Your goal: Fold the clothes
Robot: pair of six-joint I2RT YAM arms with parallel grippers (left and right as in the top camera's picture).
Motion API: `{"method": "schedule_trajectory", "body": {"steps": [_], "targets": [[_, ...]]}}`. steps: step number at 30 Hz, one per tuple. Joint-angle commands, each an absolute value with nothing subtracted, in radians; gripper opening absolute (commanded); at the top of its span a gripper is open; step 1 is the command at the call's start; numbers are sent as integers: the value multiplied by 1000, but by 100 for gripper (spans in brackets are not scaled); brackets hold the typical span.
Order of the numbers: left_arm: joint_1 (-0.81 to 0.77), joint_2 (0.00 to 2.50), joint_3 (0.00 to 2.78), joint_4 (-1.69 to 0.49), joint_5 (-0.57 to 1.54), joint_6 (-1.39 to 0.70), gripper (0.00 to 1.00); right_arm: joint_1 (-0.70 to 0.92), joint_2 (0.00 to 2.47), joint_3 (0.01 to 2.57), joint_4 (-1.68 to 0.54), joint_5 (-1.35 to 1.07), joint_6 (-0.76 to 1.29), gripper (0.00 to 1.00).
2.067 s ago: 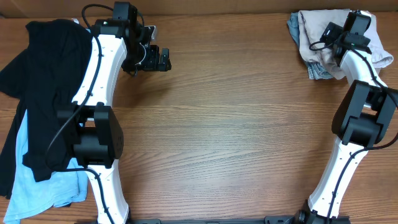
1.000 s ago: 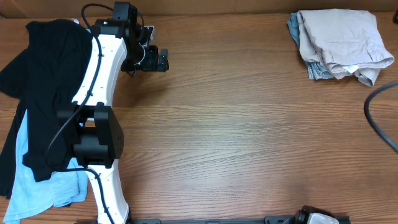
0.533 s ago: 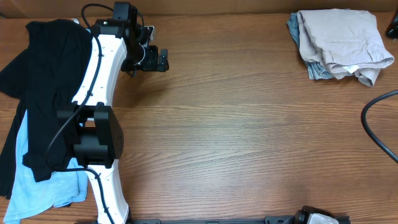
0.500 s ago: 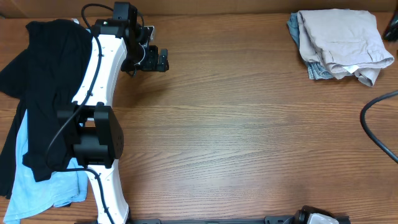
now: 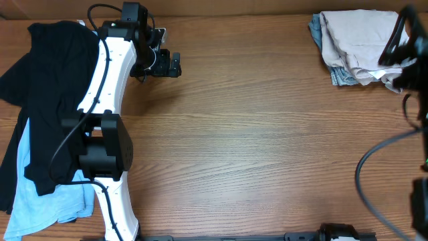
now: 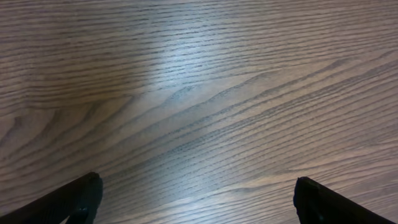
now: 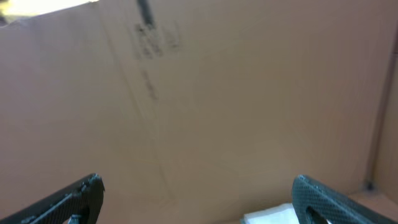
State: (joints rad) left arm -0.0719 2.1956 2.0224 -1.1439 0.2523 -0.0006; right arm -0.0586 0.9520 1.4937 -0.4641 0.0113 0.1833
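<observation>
Left gripper (image 6: 198, 202) wide open, nothing in it

Its two black fingers (image 6: 74, 200) stand far apart over the bare wood of the table (image 5: 267, 147), and nothing is between them. From above, this gripper sits near the far edge of the table, on the left side. The right gripper (image 7: 199, 200) is wide open too and holds nothing. It faces a plain brown surface (image 7: 217, 93) that looks blurry, not the table. From above, the right arm (image 5: 404, 40) is a dark blur at the right edge of the table. The clothes lie in two heaps. A black top (image 5: 47, 100) lies over a light-blue shirt (image 5: 40, 201) at the left edge of the table. Beige shorts (image 5: 364, 37) lie on top of pale denim shorts (image 5: 342, 77) at the far right corner of the table. The blurry right arm hides the right side of the beige shorts
</observation>
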Motion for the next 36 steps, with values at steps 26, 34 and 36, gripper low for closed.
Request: {"method": "schedule_trajectory", "body": {"steps": [26,34,36], "targets": [[-73,2190,2038,-1143,250,1,100,-3,190,93,303,0,319,100],[-73,2190,2038,-1143,251,1,100,1,42,8,204,-1,315,100],[-73,2190,2038,-1143,251,1,100,1,27,8,154,-1,315,100]]}}
